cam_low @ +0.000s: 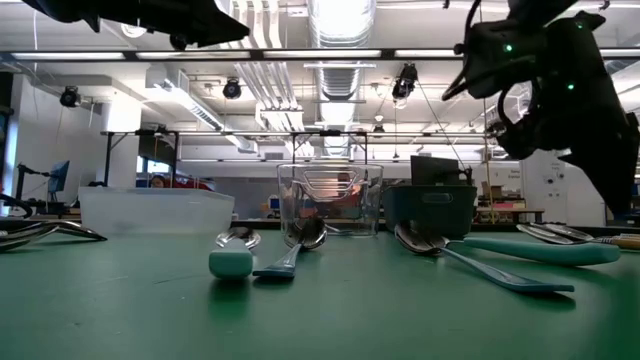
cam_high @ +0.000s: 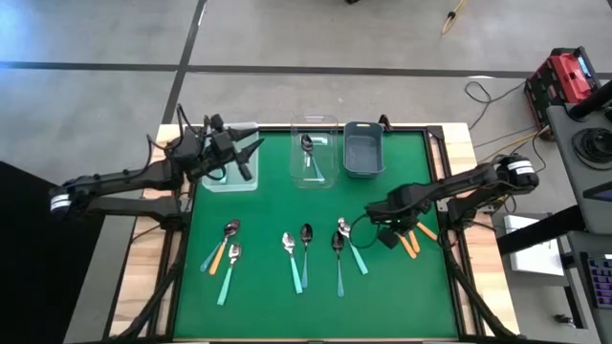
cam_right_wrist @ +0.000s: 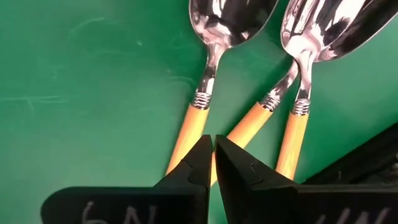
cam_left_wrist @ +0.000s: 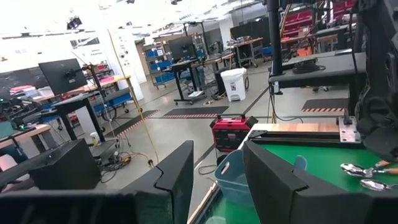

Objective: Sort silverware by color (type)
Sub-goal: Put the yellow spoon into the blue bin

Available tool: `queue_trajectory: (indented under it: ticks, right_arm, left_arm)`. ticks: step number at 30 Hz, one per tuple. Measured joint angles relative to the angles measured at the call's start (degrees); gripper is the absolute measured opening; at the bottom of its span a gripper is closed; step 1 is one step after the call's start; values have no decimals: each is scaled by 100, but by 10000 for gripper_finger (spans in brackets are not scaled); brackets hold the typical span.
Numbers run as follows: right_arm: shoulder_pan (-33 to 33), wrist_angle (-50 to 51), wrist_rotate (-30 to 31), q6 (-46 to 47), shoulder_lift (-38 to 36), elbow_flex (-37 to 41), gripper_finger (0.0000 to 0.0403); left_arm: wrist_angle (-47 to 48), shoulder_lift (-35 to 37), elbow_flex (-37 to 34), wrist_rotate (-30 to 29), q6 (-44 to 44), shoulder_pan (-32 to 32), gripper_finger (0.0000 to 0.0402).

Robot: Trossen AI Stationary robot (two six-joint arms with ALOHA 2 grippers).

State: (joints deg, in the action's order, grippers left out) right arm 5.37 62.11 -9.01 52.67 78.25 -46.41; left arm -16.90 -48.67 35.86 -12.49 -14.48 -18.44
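Orange-handled spoons (cam_right_wrist: 199, 127) lie under the right gripper's (cam_right_wrist: 213, 144) closed jaws.

spoons (cam_high: 304, 250) lying flat across green mat, teal and orange handles, one in clear middle bin

Three bins stand at the far edge of the green mat: two clear bins (cam_high: 230, 158) (cam_high: 315, 153) and one grey bin (cam_high: 364, 150). One spoon (cam_high: 307, 145) lies in the middle clear bin. Six teal-handled spoons (cam_high: 293, 259) and one orange-handled spoon (cam_high: 225, 246) lie on the mat. Three more orange-handled spoons (cam_right_wrist: 202, 99) lie together under the right arm.
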Motion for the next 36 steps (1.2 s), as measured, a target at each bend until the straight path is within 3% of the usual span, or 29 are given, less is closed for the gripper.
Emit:
queue_trajectory:
  ticks: [19, 24, 30, 36]
  right_arm:
    - [0, -502, -6, 139, 23, 107, 17]
    - [-2, -626, -105, 356, 23, 107, 66]
    - [-4, -690, 429, 285, 25, 107, 143]
    - [-4, -735, 454, 183, 25, 135, 171]
  left_arm:
    - [806, 608, 0, 0, 0, -2, 123]
    - [810, 604, 0, 0, 0, -4, 123]
    - [810, 599, 0, 0, 0, -4, 123]
    - [810, 597, 0, 0, 0, -4, 123]
